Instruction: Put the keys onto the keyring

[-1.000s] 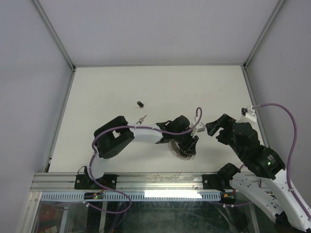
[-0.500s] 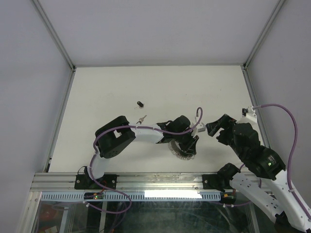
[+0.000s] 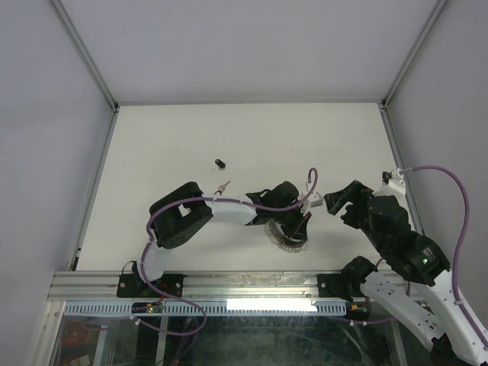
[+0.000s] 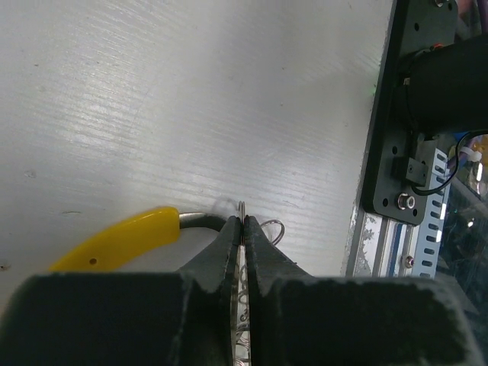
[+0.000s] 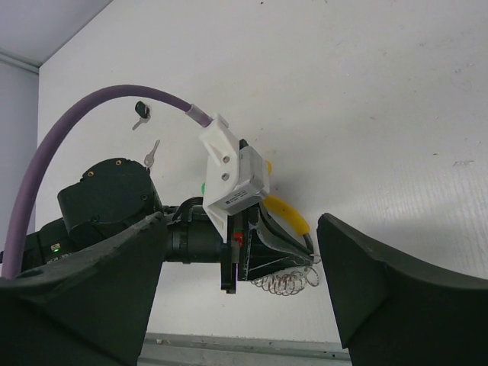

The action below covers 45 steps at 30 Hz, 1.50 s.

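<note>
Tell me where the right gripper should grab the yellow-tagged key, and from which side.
Pinch the yellow tag across its width, on the stretch showing past the left wrist's camera mount, angling in from the right gripper's side. It lies flat on the table, its metal end at the left gripper, shut on the keyring, and the mount covers the rest, so straight down looks blocked.

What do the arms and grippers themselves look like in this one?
Left arm and right arm mix white links with black joints; a purple cable loops along each. A green light shows on the left arm. The fingers are black, blunt wedges.
</note>
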Motion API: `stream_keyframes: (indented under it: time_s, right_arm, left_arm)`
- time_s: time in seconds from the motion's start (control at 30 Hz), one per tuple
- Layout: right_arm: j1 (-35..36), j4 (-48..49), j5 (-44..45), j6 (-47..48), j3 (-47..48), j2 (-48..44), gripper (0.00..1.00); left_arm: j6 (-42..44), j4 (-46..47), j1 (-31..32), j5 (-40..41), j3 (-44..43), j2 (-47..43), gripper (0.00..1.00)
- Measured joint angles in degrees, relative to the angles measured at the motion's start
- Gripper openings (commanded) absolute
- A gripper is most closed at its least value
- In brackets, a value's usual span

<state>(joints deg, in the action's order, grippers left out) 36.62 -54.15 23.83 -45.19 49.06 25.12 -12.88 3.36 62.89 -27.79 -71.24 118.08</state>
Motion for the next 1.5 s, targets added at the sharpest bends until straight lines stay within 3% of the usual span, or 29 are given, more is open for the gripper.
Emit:
stream_keyframes:
  time_s: [0.1, 0.33, 0.67, 0.9, 1.0, 1.23, 1.5]
  right_arm:
    - [0.0, 0.6, 0.0, 0.0, -0.5, -1.5, 0.92]
    - [0.0, 5.4, 0.6, 1.8, -3.4, -6.7, 0.99]
    - [0.0, 13.8, -0.2, 7.1, -6.8, -9.0, 0.99]
    - [0.0, 22.9, -6.2, 14.0, -9.8, -9.3, 0.8]
    - [0.0, 26.7, -9.6, 17.2, -11.3, -9.3, 0.77]
    - [0.0, 33.4, -17.7, 25.3, -11.5, -6.1, 0.59]
    - [0.0, 41.0, -29.0, 33.5, -13.5, -1.7, 0.53]
  left_arm:
    - [0.0, 0.4, 0.0, 0.0, 0.0, -0.1, 0.0]
    - [0.3, 0.5, -1.5, -0.2, 0.9, -3.9, 0.0]
    - [3.3, -1.4, -4.5, 0.7, 3.7, -14.8, 0.0]
    - [6.2, -3.5, -5.1, 2.8, 6.4, -21.0, 0.0]
    - [7.2, -5.8, -5.3, 5.8, 7.7, -24.4, 0.0]
    - [8.5, -10.2, -6.4, 12.9, 9.4, -32.0, 0.0]
    - [11.8, -14.6, -6.9, 18.3, 11.0, -41.3, 0.0]
